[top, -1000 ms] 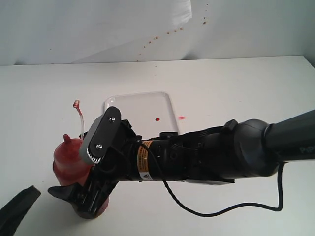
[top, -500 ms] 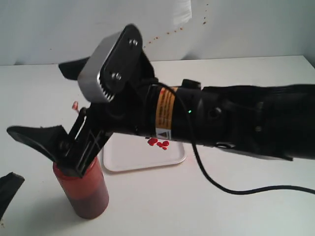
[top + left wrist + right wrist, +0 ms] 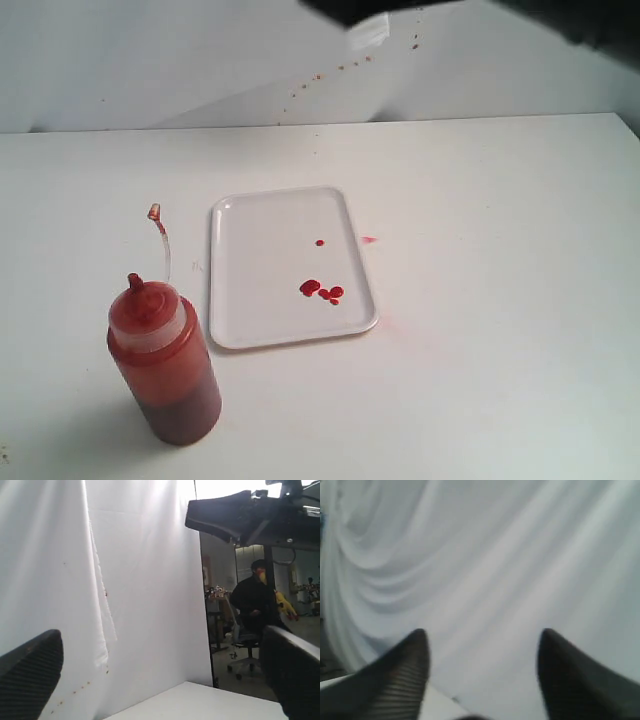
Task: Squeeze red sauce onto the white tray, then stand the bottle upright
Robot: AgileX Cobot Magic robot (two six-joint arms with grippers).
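A: What's showing re: the bottle?

B: Ext. view: the bottle (image 3: 165, 370) is standing upright on the white table (image 3: 480, 350). It's beside the near-left corner of the white tray (image 3: 260, 240) and apart from it. Its cap strap (image 3: 160, 235) is sticking up and the nozzle is uncapped.

A: And the red sauce?

B: The red sauce (image 3: 320, 290) is sitting on the tray as a small cluster of blobs, plus one drop farther back. A pinkish smear (image 3: 369, 240) is marking the table just off the tray's right rim.

A: Grippers?

B: Left gripper (image 3: 162, 645) is gaping wide and right gripper (image 3: 482, 635) is partly open and closing, both w/ nothing between the fingers. Each is facing a white curtain (image 3: 520, 555), nowhere near the bottle.

A: Risks?

B: Task is prob. looking done. The tall bottle is likely tippy, so an arm sweeping low could be knocking it over. The open nozzle would then be spilling. A bump to the tray could be smearing the wet blobs.
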